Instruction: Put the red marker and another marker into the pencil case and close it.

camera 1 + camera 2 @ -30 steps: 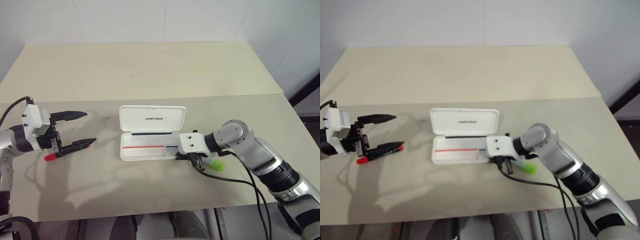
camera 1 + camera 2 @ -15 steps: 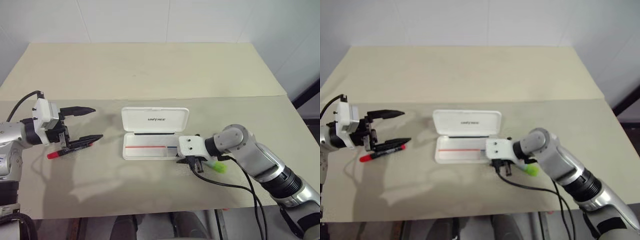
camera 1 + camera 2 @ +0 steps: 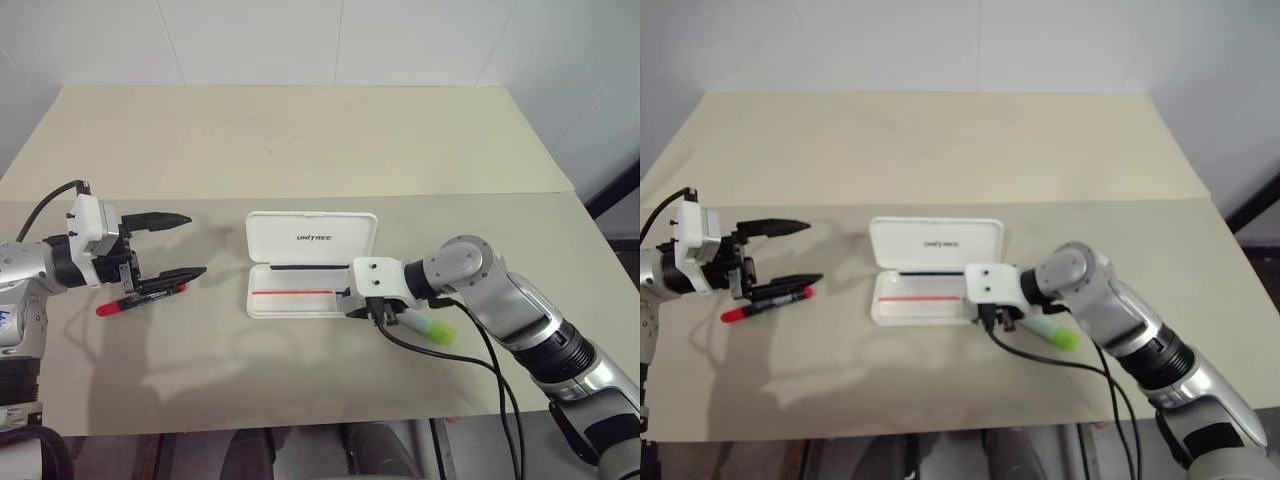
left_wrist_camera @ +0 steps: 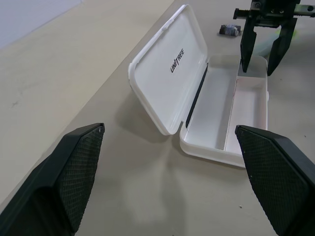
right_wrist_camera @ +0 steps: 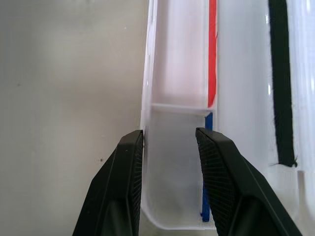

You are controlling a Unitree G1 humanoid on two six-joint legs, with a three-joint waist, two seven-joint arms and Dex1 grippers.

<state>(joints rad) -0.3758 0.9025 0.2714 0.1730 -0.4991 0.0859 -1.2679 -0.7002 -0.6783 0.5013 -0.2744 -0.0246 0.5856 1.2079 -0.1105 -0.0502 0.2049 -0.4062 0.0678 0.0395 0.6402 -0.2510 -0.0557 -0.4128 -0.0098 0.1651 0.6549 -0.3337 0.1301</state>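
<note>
The pencil case (image 3: 312, 238) lies open mid-table, its lid tilted back and red and blue stripes in its tray. To its left the red marker (image 3: 135, 300) lies flat on the table. My left gripper (image 3: 196, 244) hovers wide open just above it, its lower finger over the marker's dark end, and nothing is held. The green-capped marker (image 3: 428, 326) rests on the table right of the case, under my right arm. My right gripper (image 5: 170, 142) points down into the case's right end compartment, fingers (image 5: 128, 162) apart with nothing between them.
A black cable (image 3: 440, 355) loops from my right wrist over the table toward its front edge. A seam (image 3: 480, 190) crosses the table behind the case. A small grey object (image 4: 229, 30) lies beyond the case in the left wrist view.
My right gripper has gone from shut to open and shifted left from beside the green-capped marker to over the case's right end. The marker stays on the table. The left gripper holds still.
</note>
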